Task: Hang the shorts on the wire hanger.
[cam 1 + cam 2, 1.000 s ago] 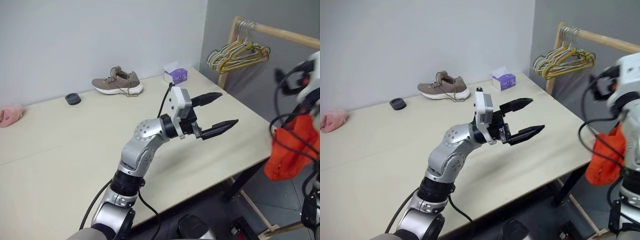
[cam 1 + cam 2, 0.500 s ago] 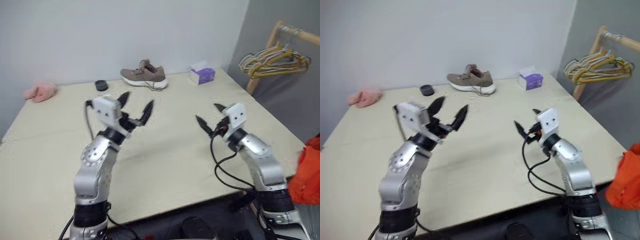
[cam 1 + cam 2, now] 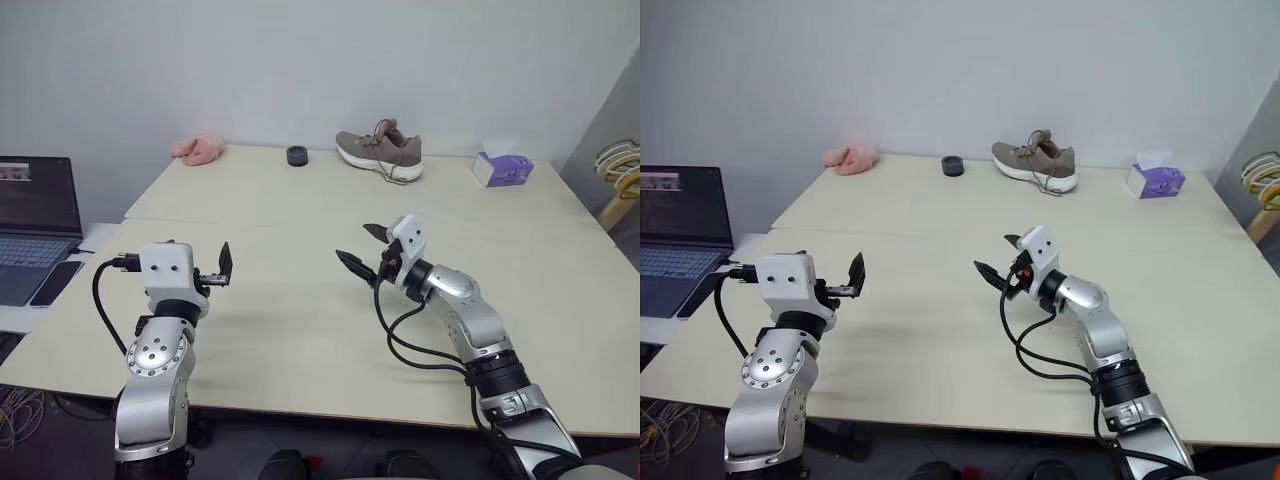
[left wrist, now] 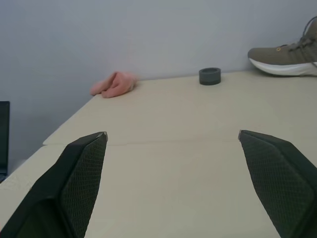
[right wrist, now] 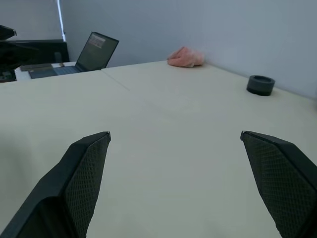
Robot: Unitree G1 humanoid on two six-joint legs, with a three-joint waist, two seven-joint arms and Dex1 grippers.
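Both end effectors spread and empty above the counter [image 3: 300,210].

The left end effector [image 4: 173,148] and right end effector [image 3: 362,246] hang over bare counter. A shoe [image 3: 380,155], pink cloth [image 3: 198,148] and tissue box [image 3: 502,168] line the far edge. Hangers [image 3: 622,160], possibly the bunched ones, lie far right, well apart from both.

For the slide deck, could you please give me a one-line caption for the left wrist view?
Open left hand over the beige table, facing a pink cloth, black ring and brown sneaker.
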